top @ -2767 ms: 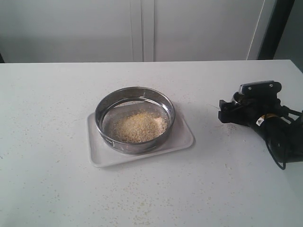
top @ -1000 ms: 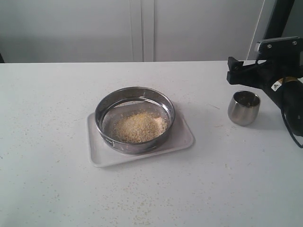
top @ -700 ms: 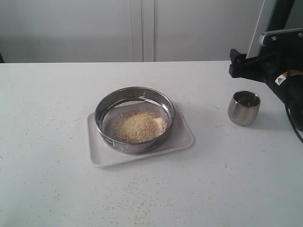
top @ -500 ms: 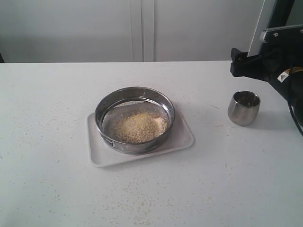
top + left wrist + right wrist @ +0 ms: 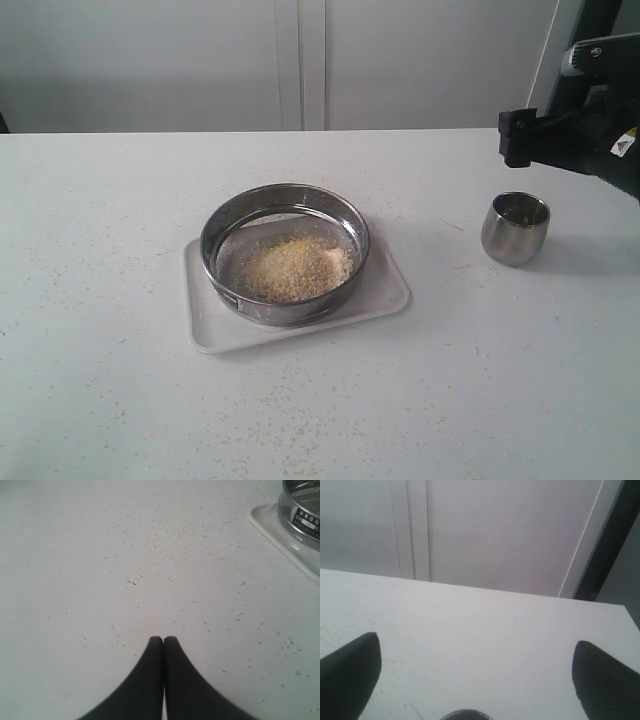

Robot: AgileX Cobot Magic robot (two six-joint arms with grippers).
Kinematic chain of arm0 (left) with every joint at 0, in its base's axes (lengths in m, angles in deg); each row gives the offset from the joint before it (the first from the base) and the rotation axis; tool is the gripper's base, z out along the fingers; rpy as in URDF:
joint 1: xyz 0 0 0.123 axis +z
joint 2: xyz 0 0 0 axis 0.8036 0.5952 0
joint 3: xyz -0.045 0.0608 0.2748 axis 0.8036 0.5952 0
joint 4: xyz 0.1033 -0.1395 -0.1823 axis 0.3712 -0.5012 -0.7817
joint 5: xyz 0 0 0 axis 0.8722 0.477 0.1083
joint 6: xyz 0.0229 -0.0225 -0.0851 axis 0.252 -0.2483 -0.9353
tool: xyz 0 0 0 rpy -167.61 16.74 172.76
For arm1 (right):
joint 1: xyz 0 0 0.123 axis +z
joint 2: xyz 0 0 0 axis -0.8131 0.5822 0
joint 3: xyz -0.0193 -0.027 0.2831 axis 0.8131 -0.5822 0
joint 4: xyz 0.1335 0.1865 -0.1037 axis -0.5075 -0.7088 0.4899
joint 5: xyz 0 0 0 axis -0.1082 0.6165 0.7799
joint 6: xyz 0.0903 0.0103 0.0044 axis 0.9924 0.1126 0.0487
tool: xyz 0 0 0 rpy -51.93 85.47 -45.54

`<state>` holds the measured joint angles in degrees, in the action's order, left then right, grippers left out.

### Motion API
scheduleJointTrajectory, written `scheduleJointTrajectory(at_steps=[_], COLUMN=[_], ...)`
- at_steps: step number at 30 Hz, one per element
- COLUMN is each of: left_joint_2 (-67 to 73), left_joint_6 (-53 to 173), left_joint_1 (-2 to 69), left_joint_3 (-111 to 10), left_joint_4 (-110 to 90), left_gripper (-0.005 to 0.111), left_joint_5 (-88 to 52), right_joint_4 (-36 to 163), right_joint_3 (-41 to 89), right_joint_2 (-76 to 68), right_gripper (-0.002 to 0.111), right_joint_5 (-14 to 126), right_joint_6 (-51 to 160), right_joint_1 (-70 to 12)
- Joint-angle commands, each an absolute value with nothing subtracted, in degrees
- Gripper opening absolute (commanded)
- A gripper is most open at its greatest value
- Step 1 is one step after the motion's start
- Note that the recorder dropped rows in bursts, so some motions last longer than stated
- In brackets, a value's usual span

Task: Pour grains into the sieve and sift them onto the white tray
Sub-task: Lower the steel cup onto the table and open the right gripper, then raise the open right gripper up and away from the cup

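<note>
Pale panelled wall point(image 5: 300, 60) at the back, dark post point(image 5: 598, 20) at 1 o'clock. White tabletop point(image 5: 120, 380) fills the rest of the exterior view. It is dusted with stray specks point(image 5: 290, 445), thickest toward 6 o'clock.

Centre of tabletop: white tray point(image 5: 388, 292) lying flat, long side running roughly 9 to 3 o'clock. The sieve point(image 5: 288, 312) sits upright on it, inside the tray rim, with bare tray showing at the 3 and 7 o'clock corners. The grains point(image 5: 295, 270) lie in a low yellow-beige heap on the mesh, biased to the 5 o'clock side. Mesh toward 10 o'clock is mostly bare.

Steel cup point(image 5: 515, 235) stands upright on the tabletop at 3 o'clock of the sieve, well apart from the tray. Too little of its inside shows to tell what it holds.

Right tool point(image 5: 477, 677): jaws spread wide, nothing between them, both fingertips clear of any object. In the exterior view it hangs in the air at about 1 o'clock of the cup, not touching it.

Left tool point(image 5: 163, 642): fingertips pressed together, gripping nothing, held low over speckled tabletop. Its wrist view catches a rounded tray corner and the sieve's steel wall with a small label point(image 5: 305, 522) on it, near the tool but apart.
</note>
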<state>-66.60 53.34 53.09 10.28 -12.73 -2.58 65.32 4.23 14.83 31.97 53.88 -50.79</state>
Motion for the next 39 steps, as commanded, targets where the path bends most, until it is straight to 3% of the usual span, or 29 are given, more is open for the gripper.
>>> scheduleJointTrajectory(at_steps=[1, 11, 21, 23, 39], left_joint_2=[-66.8, -66.8, -66.8, -66.8, -66.8], left_joint_6=[53.3, 53.3, 53.3, 53.3, 53.3], left_joint_1=[52.7, 52.7, 52.7, 52.7, 52.7], left_joint_3=[10.4, 10.4, 10.4, 10.4, 10.4], left_joint_4=[-13.4, -13.4, -13.4, -13.4, -13.4], left_gripper=[0.0, 0.0, 0.0, 0.0, 0.0], left_joint_5=[-2.5, -2.5, -2.5, -2.5, -2.5], right_joint_4=[65.4, 65.4, 64.3, 63.9, 63.0], right_joint_3=[4.3, 4.3, 4.3, 4.3, 2.0], right_joint_2=[11.1, 2.8, -4.6, -6.1, -22.3], right_gripper=[0.088, 0.037, 0.004, 0.0, 0.0], right_joint_5=[39.8, 56.8, 71.3, 73.9, 89.7], right_joint_6=[53.9, 55.5, 55.5, 55.5, 56.3], right_joint_1=[-51.1, -51.1, -51.0, -51.0, -51.0])
